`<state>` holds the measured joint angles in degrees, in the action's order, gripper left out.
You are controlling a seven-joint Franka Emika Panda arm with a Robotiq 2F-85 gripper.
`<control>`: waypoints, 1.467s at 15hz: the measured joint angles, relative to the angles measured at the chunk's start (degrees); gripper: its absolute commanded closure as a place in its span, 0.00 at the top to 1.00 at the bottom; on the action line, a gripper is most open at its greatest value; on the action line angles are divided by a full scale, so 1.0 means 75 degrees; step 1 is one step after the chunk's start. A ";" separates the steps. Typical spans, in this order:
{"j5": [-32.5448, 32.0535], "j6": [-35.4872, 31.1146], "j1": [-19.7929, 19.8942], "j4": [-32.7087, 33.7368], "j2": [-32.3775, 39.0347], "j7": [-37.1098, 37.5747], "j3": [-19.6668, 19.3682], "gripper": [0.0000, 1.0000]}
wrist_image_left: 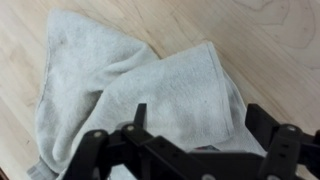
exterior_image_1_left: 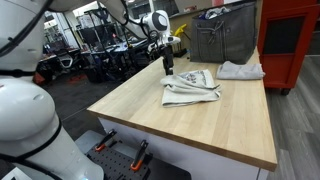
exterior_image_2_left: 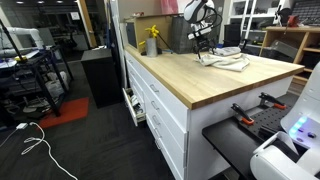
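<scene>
A crumpled pale grey towel (wrist_image_left: 130,75) lies on the light wooden tabletop (wrist_image_left: 270,40) and fills most of the wrist view. My gripper (wrist_image_left: 198,118) hangs just above the towel's lower right fold, open, with nothing between its black fingers (wrist_image_left: 139,113). In both exterior views the gripper (exterior_image_1_left: 169,67) (exterior_image_2_left: 203,42) stands over the far edge of the towel (exterior_image_1_left: 192,85) (exterior_image_2_left: 226,60), pointing down at it. A second light cloth (exterior_image_1_left: 241,70) lies further along the table, apart from the gripper.
A grey metal cup with something yellow in it (exterior_image_2_left: 152,41) stands at the table's back end near a grey fabric bag. A red cabinet (exterior_image_1_left: 288,40) is beyond the table. The white arm base (exterior_image_1_left: 25,125) and black clamps (exterior_image_1_left: 120,152) sit at the near edge. Drawers (exterior_image_2_left: 160,105) front the table.
</scene>
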<state>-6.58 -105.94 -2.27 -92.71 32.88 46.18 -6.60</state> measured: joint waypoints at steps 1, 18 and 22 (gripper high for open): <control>-0.0053 -0.0030 0.0000 0.0000 0.0004 0.0000 -0.0011 1.00; -0.0530 -0.0451 0.0005 -0.0038 -0.0018 0.0075 -0.0332 0.01; -0.0530 -0.0477 0.0016 -0.0008 -0.0324 0.0313 -0.0504 0.01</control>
<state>-10.56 -109.52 -2.14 -92.77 30.45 48.53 -10.39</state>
